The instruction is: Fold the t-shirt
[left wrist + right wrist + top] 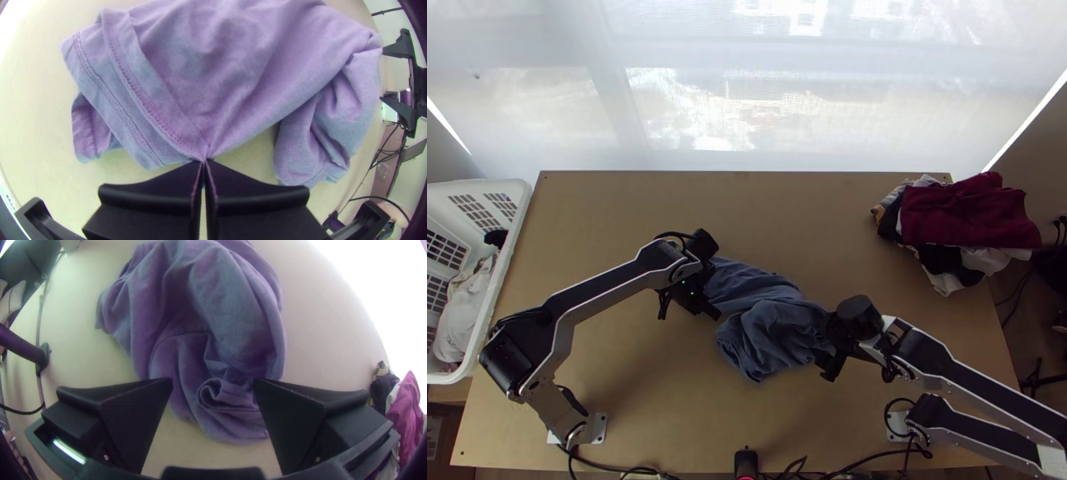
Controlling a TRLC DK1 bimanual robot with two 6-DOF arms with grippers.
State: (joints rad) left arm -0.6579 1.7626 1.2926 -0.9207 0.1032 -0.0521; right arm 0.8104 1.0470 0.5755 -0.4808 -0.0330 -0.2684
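Arms, L arm & R arm, are nearest the cam in top view. Btwn L claw & R claw, blue shirt lies mid-table: bunched at R claw's side, flatter toward L claw. Clothes pile sits at table's far R corner; white basket w/ clothes is on L side.

L wrist view: L claw is closed on shirt's edge, pinched at the tips w/ creases fanning out; seamed layers overlap beside it.

R wrist view: R claw is open, fingers wide apart, crumpled shirt showing btwn; can't tell if they touch it.
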